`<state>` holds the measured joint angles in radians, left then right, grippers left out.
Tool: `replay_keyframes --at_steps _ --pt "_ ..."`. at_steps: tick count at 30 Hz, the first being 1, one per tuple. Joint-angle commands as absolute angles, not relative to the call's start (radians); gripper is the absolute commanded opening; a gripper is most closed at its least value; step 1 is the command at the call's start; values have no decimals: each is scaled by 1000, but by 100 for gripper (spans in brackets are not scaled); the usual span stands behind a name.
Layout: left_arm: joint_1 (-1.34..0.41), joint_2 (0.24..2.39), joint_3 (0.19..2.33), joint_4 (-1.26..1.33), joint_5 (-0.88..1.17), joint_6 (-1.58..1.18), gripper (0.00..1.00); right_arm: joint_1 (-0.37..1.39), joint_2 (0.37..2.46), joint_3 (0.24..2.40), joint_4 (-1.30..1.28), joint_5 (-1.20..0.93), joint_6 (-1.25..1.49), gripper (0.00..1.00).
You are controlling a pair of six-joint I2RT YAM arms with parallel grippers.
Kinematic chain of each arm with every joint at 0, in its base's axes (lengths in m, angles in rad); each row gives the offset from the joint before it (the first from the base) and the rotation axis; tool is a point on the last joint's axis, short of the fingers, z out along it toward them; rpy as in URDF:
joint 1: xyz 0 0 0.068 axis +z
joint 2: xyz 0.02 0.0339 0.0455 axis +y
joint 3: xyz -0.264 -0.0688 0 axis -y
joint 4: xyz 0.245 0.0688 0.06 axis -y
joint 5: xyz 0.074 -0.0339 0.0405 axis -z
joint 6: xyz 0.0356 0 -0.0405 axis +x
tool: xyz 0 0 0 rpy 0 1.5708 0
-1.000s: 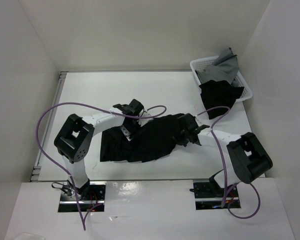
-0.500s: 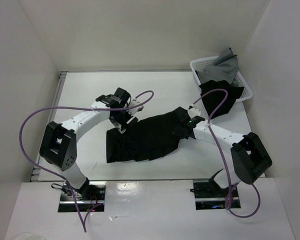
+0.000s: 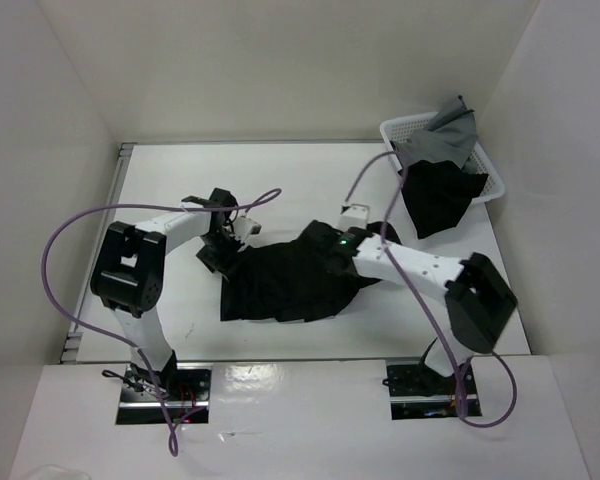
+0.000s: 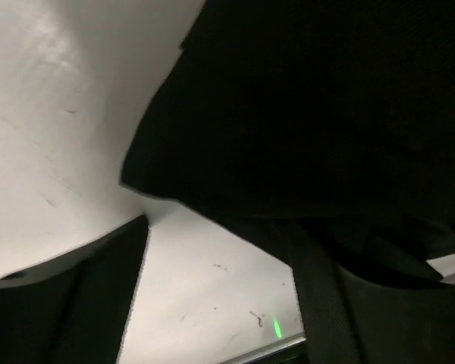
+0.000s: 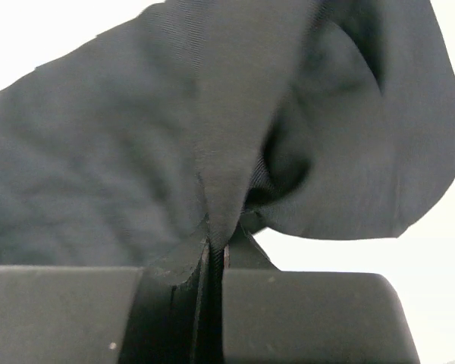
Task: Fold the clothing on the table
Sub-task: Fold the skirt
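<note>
The right end effector (image 5: 212,254) is clamped tight on a pinched ridge of the black skirt (image 5: 98,152), and the fabric rises out from between its closed fingers in a fold. Seen from above, this end effector (image 3: 332,244) sits at the skirt's right, narrower end. The left end effector (image 4: 212,303) has its fingers spread wide apart with bare worktop between them, and the skirt's edge (image 4: 303,98) lies just ahead of them. From above, it (image 3: 220,250) is at the skirt's upper left corner. The skirt (image 3: 280,285) lies rumpled in the middle of the white worktop (image 3: 310,180). At the far right corner a white basket (image 3: 392,130) holds a grey cloth (image 3: 450,135), and another black garment (image 3: 435,195) spills over its near rim.
</note>
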<state>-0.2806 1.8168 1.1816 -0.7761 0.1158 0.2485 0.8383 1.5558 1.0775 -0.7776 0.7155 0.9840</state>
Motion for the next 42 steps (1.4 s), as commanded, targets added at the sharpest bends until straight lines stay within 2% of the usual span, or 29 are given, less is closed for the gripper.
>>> replay_keyframes --at_steps 1,2,3,5,7,8,10,14,18,20,21,22,25,28,31,33,35,37,38,41,42 --pt "-299 1873 1190 -746 255 281 77 972 1698 1265 -896 920 969 0" --pt "-299 1908 1203 -746 255 290 73 1007 1742 1311 -964 986 969 0" --pt "-308 1925 1203 -735 255 290 60 1044 1826 1406 -1000 1020 979 0" --pt "-298 1971 1212 -735 267 290 44 1165 1905 1538 -1093 1112 989 0" --pt "-287 1991 1212 -735 297 299 25 1280 2008 1612 -1126 1143 973 0" --pt "-287 2002 1212 -735 307 299 9 1317 2035 1667 -1126 1158 947 0" --pt "-287 2002 1212 -726 317 299 2 1417 2104 1715 -1069 1180 838 0" --pt "-287 1982 1203 -726 342 308 0 1480 2146 1798 -988 1152 747 0" --pt "-278 1982 1203 -726 342 308 0 1489 2114 1775 -792 1022 591 23" --pt "-278 1982 1203 -726 353 308 0 1489 2114 1788 -744 968 528 30" --pt "-278 1982 1203 -726 353 308 0 1489 2132 1804 -735 931 519 35" --pt "-278 1982 1203 -726 353 308 0 1489 2167 1845 -745 916 518 56" --pt "-278 1973 1203 -726 338 299 0 1489 2212 1932 -772 801 477 77" --pt "-269 1973 1203 -715 295 299 0 1489 2168 2006 -721 618 390 80" --pt "-268 1994 1227 -715 281 299 0 1489 2088 2048 -654 488 341 91" --pt "-259 2005 1236 -726 262 290 0 1470 2008 2048 -653 451 354 95" --pt "-259 2005 1236 -726 262 290 0 1430 1942 2030 -747 417 415 95" --pt "-259 2005 1236 -726 252 290 0 1350 1886 1924 -858 408 555 95" --pt "-259 1994 1236 -726 252 290 0 1329 1808 1790 -873 422 596 95" --pt "-259 1976 1236 -726 252 290 0 1258 1653 1506 -847 400 748 95" --pt "-259 1976 1236 -726 252 290 0 1241 1529 1444 -824 400 782 95"
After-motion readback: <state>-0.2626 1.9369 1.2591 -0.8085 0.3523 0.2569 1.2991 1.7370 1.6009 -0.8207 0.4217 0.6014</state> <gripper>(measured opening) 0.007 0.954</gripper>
